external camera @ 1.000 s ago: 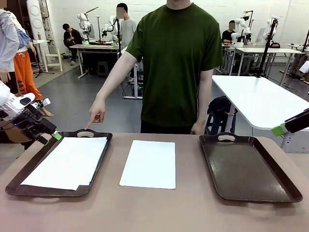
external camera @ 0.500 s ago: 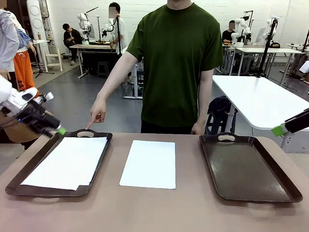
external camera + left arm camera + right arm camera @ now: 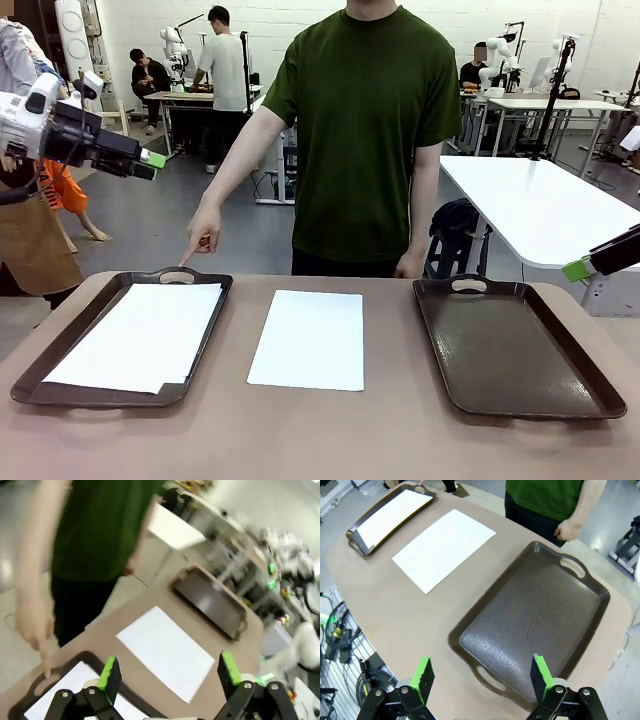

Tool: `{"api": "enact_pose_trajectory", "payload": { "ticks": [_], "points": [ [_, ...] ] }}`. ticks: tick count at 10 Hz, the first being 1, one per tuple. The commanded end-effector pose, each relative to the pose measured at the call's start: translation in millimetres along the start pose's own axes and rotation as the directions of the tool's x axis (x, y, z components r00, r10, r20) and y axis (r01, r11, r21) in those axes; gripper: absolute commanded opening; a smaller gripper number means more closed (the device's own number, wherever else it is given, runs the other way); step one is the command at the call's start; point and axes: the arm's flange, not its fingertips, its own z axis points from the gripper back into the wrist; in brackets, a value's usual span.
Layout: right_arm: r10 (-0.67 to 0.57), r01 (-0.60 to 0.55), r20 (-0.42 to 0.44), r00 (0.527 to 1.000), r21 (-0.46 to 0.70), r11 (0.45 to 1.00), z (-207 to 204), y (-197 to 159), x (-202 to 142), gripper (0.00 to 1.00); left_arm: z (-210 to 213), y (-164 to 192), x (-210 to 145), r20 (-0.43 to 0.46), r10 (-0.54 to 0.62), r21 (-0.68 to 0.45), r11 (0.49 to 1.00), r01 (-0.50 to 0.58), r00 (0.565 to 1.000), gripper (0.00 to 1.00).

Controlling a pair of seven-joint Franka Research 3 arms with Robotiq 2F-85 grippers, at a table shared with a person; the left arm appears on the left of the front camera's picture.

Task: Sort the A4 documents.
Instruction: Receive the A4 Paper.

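Right gripper [image 3: 482, 677], left gripper [image 3: 150, 165] — both wide, empty. Your loose white A4 paper sheet [image 3: 307, 338] lies mid-table. Bare dark brown handled tray [image 3: 510, 350] at 3 o'clock; matching tray [image 3: 100, 398] at 9 holds white sheets [image 3: 135, 335]. Person's hand [image 3: 202, 235] points there — likely your target.

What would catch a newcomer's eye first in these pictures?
The person's hand points a finger at the far end of the left tray, which holds white A4 sheets. One more A4 sheet lies on the table between that tray and the empty right tray. The left tool hangs open, high at the left.
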Motion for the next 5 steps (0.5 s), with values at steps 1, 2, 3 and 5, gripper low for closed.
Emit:
{"api": "enact_pose_trajectory", "payload": {
  "ticks": [1,2,3,5],
  "points": [
    [-0.002,0.001,0.008,1.0,0.019,1.0,-1.9,-0.6,-0.2,1.0,10.7,0.5,-1.9,-0.046,-0.163,-0.136,0.978,0.156,0.985,1.0],
    [-0.002,0.001,0.008,1.0,0.019,1.0,-1.9,-0.6,-0.2,1.0,11.6,-4.4,5.2,-0.05,-0.225,-0.155,0.964,0.215,0.973,1.0],
    [-0.002,0.001,0.008,1.0,0.019,1.0,-1.9,-0.6,-0.2,1.0,5.7,-7.9,7.5,-0.068,-0.282,-0.157,0.95,0.269,0.957,1.0],
    [-0.002,0.001,0.008,1.0,0.019,1.0,-1.9,-0.6,-0.2,1.0,-24.1,-11.4,1.4,-0.159,-0.336,-0.084,0.941,0.327,0.928,1.0]
  ]
}}
